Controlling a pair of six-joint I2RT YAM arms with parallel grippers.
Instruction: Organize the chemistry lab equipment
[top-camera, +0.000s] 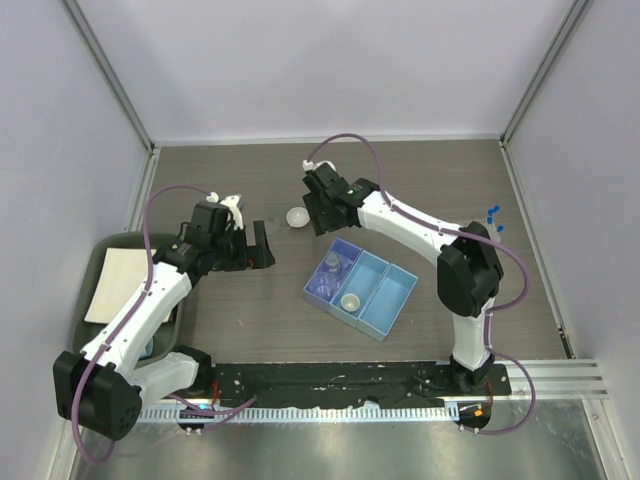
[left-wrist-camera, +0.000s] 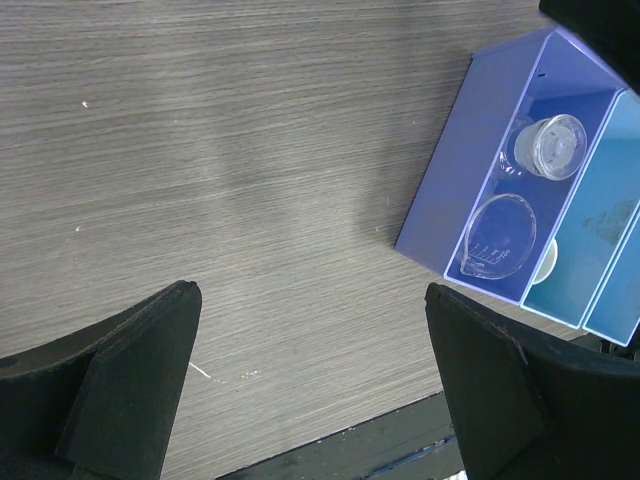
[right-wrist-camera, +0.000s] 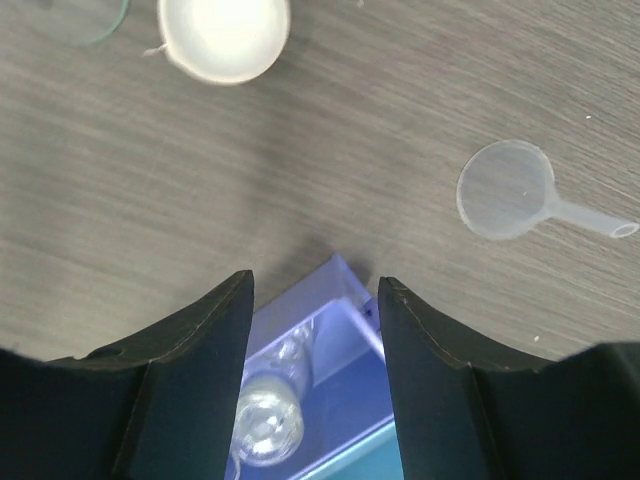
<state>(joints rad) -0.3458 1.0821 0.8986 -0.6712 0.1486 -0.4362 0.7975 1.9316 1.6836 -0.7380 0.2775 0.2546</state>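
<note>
With the right fingers (top-camera: 322, 225) spread apart and gripping nothing, hovering directly over a corner of the blue tray (top-camera: 398, 292), in the middle of the top view. With the left fingers (top-camera: 262, 247) likewise released and empty, hanging over bare worktop (top-camera: 250, 310) to the left of the tray.

Probably risking most at that corner: by lowering straight down from here, driving a fingertip onto the tray wall, shoving the tray and rattling the clear glass beaker (left-wrist-camera: 500, 246) in one compartment and the second white dish (top-camera: 351, 301) in the neighbouring one. Also risking a slip on the loose white dish (right-wrist-camera: 224, 35), smooth and rounded, likely squirting sideways out of an off-centre pinch. Risking, too, a flick of the clear funnel (right-wrist-camera: 505, 190), thin, light and lying flat, offering little height for gripping. Possibly crowding as well, with both sets of fingers sitting near the same loose dish on opposite sides.

Hanging apart from the dish at the upper left of the right wrist frame and from the funnel at the right, stem pointing right, with neither between the fingertips. Sitting well away from the blue-capped test tubes (top-camera: 493, 215) at the right of the top view.
</note>
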